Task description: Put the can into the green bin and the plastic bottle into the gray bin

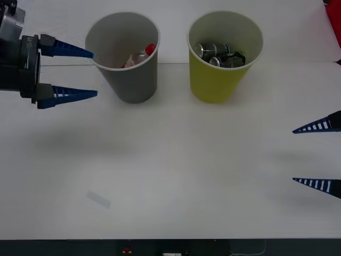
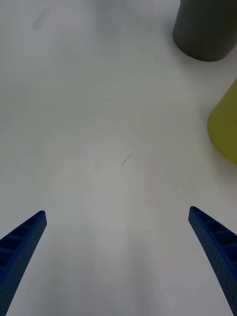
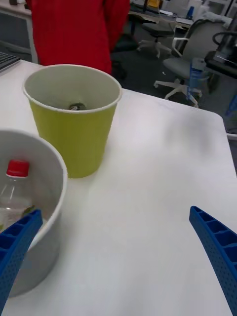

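Nearest us the white tabletop (image 1: 176, 186) lies bare. Our right pincer (image 1: 319, 156) hangs at the right edge of the front view, spread wide and holding nothing. Our left pincer (image 1: 74, 73) sits at the upper left, also spread wide and empty, just beside the gray bin (image 1: 129, 80). Inside that bin lies the plastic bottle (image 1: 141, 56), red cap up against the wall. To its right stands the green bin (image 1: 216, 82) with dark cans (image 1: 218, 54) in its bottom. We judge both drops done; what remains is drawing the left arm clear without nudging the gray bin.
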Robot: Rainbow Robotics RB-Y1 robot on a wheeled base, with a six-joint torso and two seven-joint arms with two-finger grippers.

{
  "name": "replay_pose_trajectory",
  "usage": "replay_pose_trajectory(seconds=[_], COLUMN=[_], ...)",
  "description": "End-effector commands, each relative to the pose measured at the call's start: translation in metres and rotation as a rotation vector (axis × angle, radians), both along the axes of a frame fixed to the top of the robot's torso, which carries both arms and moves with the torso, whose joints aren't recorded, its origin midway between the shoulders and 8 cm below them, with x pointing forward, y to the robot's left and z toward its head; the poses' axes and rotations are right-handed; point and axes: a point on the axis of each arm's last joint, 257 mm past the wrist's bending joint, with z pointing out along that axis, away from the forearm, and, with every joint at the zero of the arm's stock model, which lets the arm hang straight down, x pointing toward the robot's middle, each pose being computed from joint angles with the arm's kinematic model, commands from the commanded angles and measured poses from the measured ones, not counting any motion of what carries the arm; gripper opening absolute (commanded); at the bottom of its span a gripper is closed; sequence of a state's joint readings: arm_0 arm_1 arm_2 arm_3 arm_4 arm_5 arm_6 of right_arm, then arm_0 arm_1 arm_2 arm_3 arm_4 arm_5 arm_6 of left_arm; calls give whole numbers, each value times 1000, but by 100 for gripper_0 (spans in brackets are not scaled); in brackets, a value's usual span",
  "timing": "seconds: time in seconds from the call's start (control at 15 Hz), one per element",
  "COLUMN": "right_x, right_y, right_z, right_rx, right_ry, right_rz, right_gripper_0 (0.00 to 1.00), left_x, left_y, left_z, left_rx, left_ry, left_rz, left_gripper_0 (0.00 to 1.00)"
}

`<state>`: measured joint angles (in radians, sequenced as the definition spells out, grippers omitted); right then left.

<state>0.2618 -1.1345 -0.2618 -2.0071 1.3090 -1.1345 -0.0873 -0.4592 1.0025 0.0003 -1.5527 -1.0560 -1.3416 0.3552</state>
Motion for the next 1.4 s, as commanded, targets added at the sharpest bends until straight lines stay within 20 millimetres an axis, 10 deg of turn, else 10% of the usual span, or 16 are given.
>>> replay_pose_trajectory(seconds=[0.07, 0.8, 1.4], right_x=[0, 0, 0], right_y=[0, 0, 0], right_z=[0, 0, 0], right_rx=[0, 0, 0], right_ry=[0, 0, 0], right_rz=[0, 0, 0], right_gripper_0=[100, 100, 100], left_x=[-23, -99, -95], left_y=[21, 71, 84], left_z=[-23, -85, -90], left_rx=[63, 176, 252], left_ry=[-28, -18, -80], left_rz=[-60, -113, -107], left_gripper_0=[100, 100, 100])
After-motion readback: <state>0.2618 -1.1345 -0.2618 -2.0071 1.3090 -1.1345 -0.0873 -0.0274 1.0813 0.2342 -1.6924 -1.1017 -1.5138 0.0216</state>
